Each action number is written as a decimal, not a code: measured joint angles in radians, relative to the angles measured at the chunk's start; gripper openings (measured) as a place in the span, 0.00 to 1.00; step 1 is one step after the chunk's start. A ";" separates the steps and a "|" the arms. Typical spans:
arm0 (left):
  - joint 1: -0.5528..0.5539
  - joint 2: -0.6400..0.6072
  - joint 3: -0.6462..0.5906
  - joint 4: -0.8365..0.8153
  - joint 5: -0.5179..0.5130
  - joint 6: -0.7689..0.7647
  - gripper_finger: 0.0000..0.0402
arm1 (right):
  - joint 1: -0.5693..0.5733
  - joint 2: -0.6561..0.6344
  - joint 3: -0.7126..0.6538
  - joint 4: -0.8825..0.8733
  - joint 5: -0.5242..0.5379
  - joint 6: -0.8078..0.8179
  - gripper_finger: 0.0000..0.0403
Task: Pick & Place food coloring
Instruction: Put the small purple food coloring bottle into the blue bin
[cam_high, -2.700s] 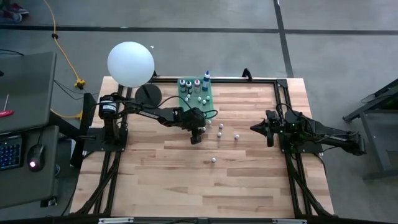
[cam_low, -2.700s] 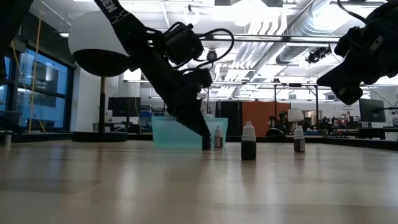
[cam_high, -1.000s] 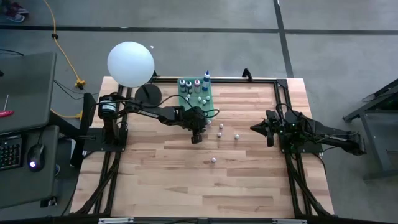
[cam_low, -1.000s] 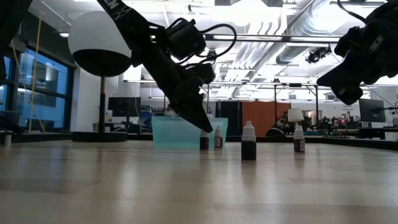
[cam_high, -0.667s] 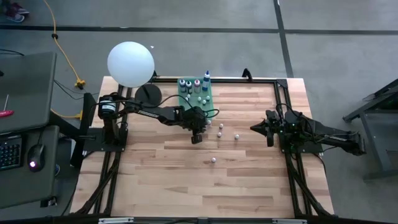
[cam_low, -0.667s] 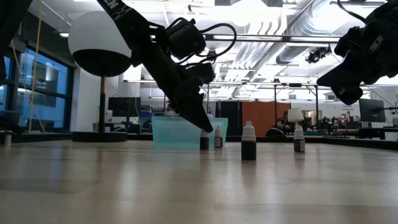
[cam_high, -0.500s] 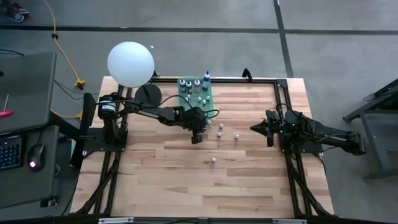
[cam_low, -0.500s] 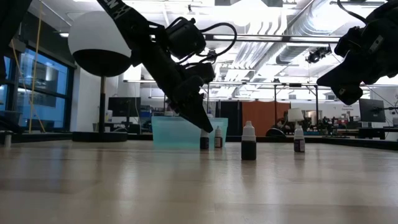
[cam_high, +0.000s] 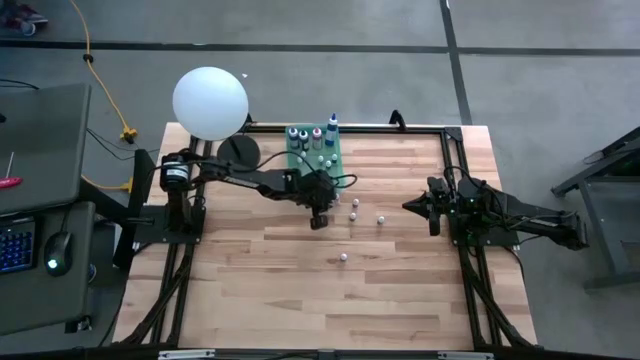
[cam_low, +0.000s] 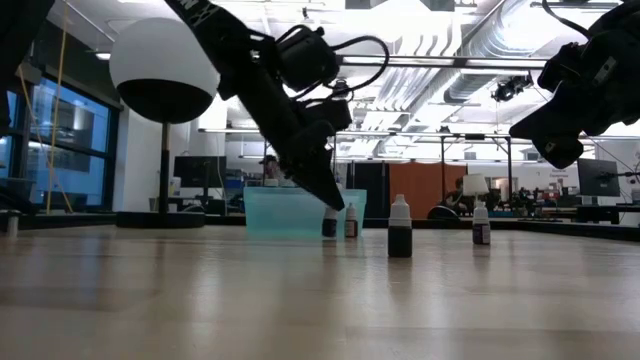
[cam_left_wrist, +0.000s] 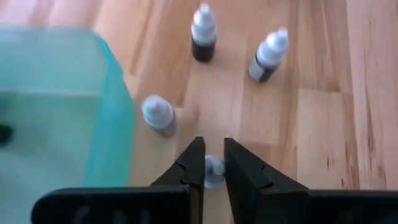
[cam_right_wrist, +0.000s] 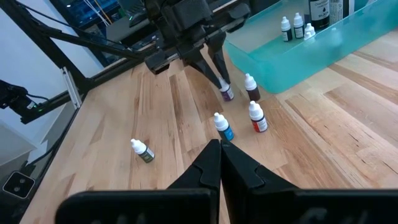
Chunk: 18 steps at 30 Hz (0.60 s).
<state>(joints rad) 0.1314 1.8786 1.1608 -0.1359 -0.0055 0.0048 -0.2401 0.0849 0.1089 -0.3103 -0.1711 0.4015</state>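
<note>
Several tiny white-capped food coloring bottles stand upright in the green tray (cam_high: 316, 152) at the table's far edge. Four more stand on the wood near it (cam_high: 354, 204) (cam_high: 355, 215) (cam_high: 380, 218), and one (cam_high: 343, 257) stands nearer the table's middle. My left gripper (cam_high: 318, 221) is beside the tray's near edge, shut on one small purple-bodied bottle (cam_right_wrist: 227, 92). My right gripper (cam_high: 410, 206) waits shut at the table's right, above the wood, touching nothing. My left gripper pinches the small bottle's white cap (cam_left_wrist: 214, 168) between its two fingertips. The fingers (cam_low: 326, 196) slant down at it from the table's left. The bottle stays upright below them. Whether its base is on the wood or just clear of it, I cannot tell.
A big white ball-shaped lamp (cam_high: 210, 102) stands at the table's far left corner on a dark round foot. Black frame rails run along the table's sides. Bare wood lies across the near half of the table (cam_high: 330, 300).
</note>
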 joint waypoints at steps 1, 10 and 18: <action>0.000 0.000 0.015 -0.012 -0.007 0.008 0.08 | 0.000 0.000 0.000 0.000 0.000 -0.001 0.00; 0.000 -0.002 0.069 -0.095 -0.012 0.017 0.01 | 0.000 0.000 0.000 0.000 0.000 0.000 0.00; 0.000 -0.003 0.069 -0.101 -0.011 0.016 0.01 | 0.000 0.000 0.000 0.000 0.000 0.000 0.00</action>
<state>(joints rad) 0.1314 1.8751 1.2301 -0.2371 -0.0162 0.0212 -0.2398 0.0849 0.1089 -0.3103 -0.1711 0.4019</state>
